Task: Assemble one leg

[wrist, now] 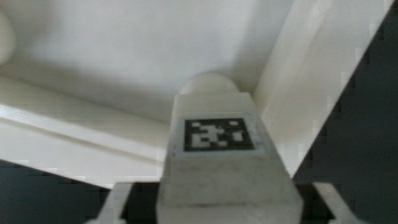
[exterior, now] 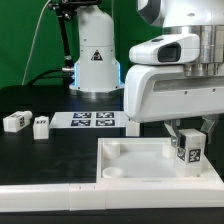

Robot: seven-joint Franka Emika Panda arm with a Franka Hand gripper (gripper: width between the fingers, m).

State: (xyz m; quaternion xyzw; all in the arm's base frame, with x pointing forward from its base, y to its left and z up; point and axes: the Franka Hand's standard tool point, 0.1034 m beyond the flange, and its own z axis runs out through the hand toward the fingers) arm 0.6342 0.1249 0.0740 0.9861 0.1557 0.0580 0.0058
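Tool (exterior: 187, 147) w/ leg (exterior: 189, 154) over tabletop (exterior: 130, 158)

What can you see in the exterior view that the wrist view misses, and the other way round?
Only the exterior view shows the flat white marker board, two small white tagged blocks lying loose on the black table, and the white robot arm itself.

Only the wrist view shows, close up, the tag face of the held block and the inner corner of the tray beneath it.

Both show the gripper shut on the leg, a small white plastic block with a black-and-white tag, over the large white square tray-like tabletop.
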